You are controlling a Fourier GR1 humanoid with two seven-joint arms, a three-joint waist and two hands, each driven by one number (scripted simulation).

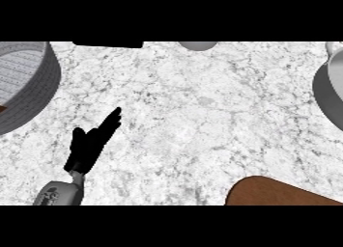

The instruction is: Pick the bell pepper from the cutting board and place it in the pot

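The frame is filled by a white, grey-veined marble counter [202, 120]. A grey woven basket [31, 91] is seen at the upper left edge.

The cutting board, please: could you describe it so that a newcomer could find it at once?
Start from the white marbled counter and go to its lower right edge. There a brown cutting board with a rounded corner enters the view, only partly shown. It is the only flat brown slab; the pot above it is grey metal, and the left hand is black.
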